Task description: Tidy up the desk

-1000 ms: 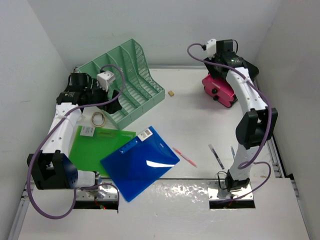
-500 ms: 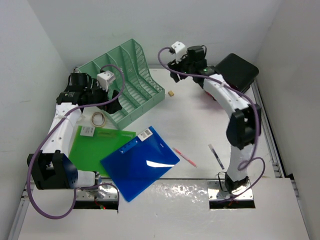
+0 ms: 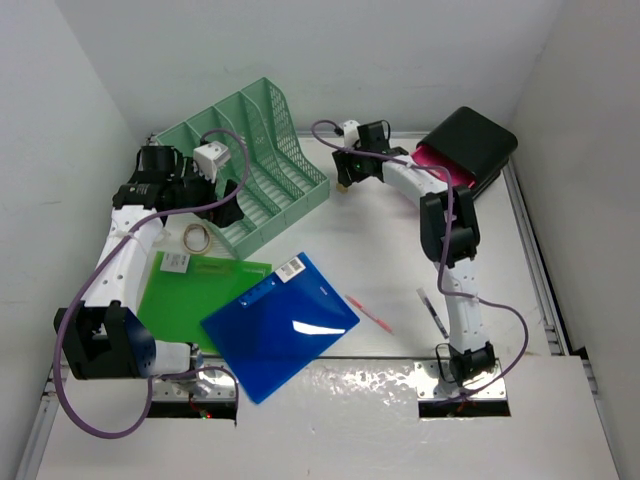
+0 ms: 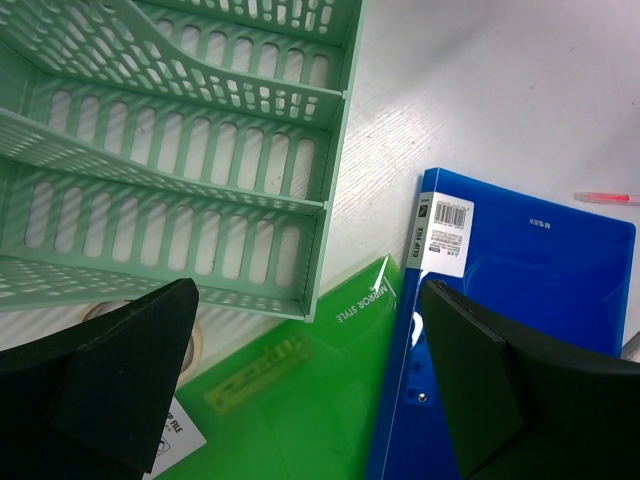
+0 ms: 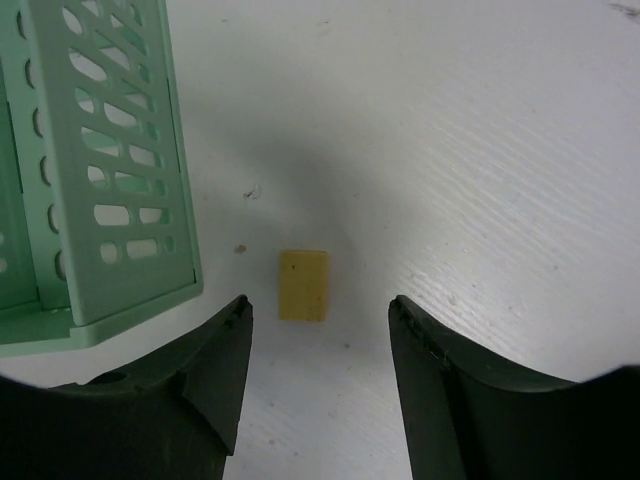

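Note:
The white desk (image 3: 390, 250) holds loose items. A small yellow eraser (image 3: 342, 186) lies beside the right end of the mint-green file rack (image 3: 250, 160). My right gripper (image 3: 347, 172) hangs just above the eraser and is open and empty. In the right wrist view the eraser (image 5: 303, 285) lies between and just ahead of that gripper's (image 5: 318, 302) fingertips. My left gripper (image 3: 226, 205) is open and empty at the rack's front edge. The left wrist view shows this gripper (image 4: 310, 290) above the green folder (image 4: 300, 400) and the blue folder (image 4: 520, 300).
The blue folder (image 3: 280, 325) overlaps the green folder (image 3: 195, 290) at front left. A tape roll (image 3: 196, 237) lies by the rack. A pink pen (image 3: 370, 313) and a dark pen (image 3: 433, 312) lie front centre. A black-and-pink drawer box (image 3: 465, 150) stands back right.
My right arm has swung left from over the drawer box and come down over the yellow eraser next to the rack. The left arm has not moved.

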You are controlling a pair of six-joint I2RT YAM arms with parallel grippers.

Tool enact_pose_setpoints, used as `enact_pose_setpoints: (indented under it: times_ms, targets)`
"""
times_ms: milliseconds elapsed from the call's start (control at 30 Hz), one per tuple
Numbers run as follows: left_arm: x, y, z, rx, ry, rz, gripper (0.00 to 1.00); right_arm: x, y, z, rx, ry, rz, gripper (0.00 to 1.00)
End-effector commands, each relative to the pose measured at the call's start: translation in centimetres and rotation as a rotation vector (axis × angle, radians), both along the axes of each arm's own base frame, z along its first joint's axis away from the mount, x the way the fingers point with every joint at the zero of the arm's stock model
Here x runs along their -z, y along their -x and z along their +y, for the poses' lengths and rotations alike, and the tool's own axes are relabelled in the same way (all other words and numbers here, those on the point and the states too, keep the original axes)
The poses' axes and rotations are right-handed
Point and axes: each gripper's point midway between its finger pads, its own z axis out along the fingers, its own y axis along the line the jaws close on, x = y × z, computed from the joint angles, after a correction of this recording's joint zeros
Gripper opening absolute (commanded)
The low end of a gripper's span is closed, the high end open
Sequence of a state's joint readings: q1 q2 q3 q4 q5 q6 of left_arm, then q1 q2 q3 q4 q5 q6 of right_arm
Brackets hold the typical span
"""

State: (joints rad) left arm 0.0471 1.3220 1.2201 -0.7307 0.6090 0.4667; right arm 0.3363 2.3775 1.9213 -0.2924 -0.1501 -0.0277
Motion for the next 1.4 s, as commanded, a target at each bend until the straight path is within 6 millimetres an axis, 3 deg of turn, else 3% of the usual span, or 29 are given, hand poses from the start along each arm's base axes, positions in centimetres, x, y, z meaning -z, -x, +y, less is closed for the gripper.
enact_pose_setpoints:
  times_ms: [0, 200, 267, 300, 333, 467, 533, 600, 667, 767, 800, 867, 900, 933, 967, 1033, 1100, 1133, 1200, 1367]
  targets:
    - [-1.6, -0.4, 0.1, 0.002, 0.007, -0.059, 0.92, -1.4, -1.0, 1.9, -0.035, -0.069, -0.038, 0.56]
    - [-1.7, -0.7, 0.2, -0.01, 0.006, -0.063, 0.92, 1.3, -0.9, 1.5, -0.01, -0.022, 0.003, 0.54]
    - [-1.7, -0.7, 0.3, -0.014, 0.005, -0.064, 0.92, 3.2, -0.2, 1.7, -0.017, 0.05, 0.036, 0.53]
    - [-1.7, -0.7, 0.3, -0.014, 0.005, -0.064, 0.92, 2.8, -0.9, 1.5, -0.013, 0.098, 0.007, 0.51]
    - [-1.7, -0.7, 0.3, -0.012, 0.003, -0.064, 0.92, 3.9, -0.5, 1.9, -0.024, 0.127, 0.018, 0.5]
    - [-1.6, -0.7, 0.4, -0.017, 0.0, -0.06, 0.92, 4.0, -0.4, 1.9, -0.018, 0.139, 0.019, 0.28]
    - [-1.5, -0.7, 0.4, -0.019, -0.003, -0.061, 0.92, 3.7, -0.2, 1.3, -0.007, 0.161, 0.015, 0.11]
    - [-1.6, -0.7, 0.4, -0.02, -0.002, -0.062, 0.92, 1.8, 0.1, 1.1, -0.007, 0.157, -0.004, 0.01]
    - [-1.4, -0.7, 0.4, -0.016, -0.002, -0.059, 0.92, -0.7, 0.2, 1.3, -0.009, 0.137, -0.052, 0.0]
    - [-1.3, -0.7, 0.4, -0.019, -0.003, -0.059, 0.92, -7.3, 1.4, 1.3, -0.035, 0.078, -0.16, 0.0]
    - [-1.3, -0.7, 0.4, -0.02, -0.004, -0.059, 0.92, -11.1, 2.4, 1.0, -0.051, 0.06, -0.218, 0.0]
    - [-1.3, -0.6, 0.5, -0.021, -0.004, -0.058, 0.92, -14.8, 3.6, 0.4, -0.064, 0.053, -0.282, 0.0]
    - [-1.4, -0.6, 0.5, -0.024, -0.005, -0.061, 0.92, -15.3, 4.5, -0.4, -0.073, 0.082, -0.295, 0.0]
    - [-1.4, -0.6, 0.6, -0.025, -0.007, -0.062, 0.92, -18.7, 5.4, -1.7, -0.057, 0.086, -0.356, 0.0]
    - [-1.5, -0.6, 0.5, -0.023, -0.01, -0.066, 0.92, -18.3, 6.1, -3.1, -0.03, 0.125, -0.351, 0.0]
    - [-1.5, -0.5, 0.6, -0.022, -0.01, -0.069, 0.92, -20.7, 6.7, -7.0, 0.066, 0.151, -0.388, 0.0]
    - [-1.5, -0.4, 0.5, -0.017, -0.009, -0.067, 0.92, -20.0, 7.2, -10.9, 0.178, 0.195, -0.362, 0.0]
    - [-1.5, -0.4, 0.5, -0.015, -0.009, -0.071, 0.92, -20.1, 7.3, -13.9, 0.247, 0.205, -0.346, 0.0]
    - [-1.5, -0.3, 0.5, -0.017, -0.012, -0.07, 0.92, -19.3, 7.7, -17.3, 0.324, 0.219, -0.305, 0.0]
    - [-1.5, -0.5, 0.6, -0.025, -0.014, -0.074, 0.92, -17.8, 8.4, -19.6, 0.344, 0.195, -0.261, 0.05]
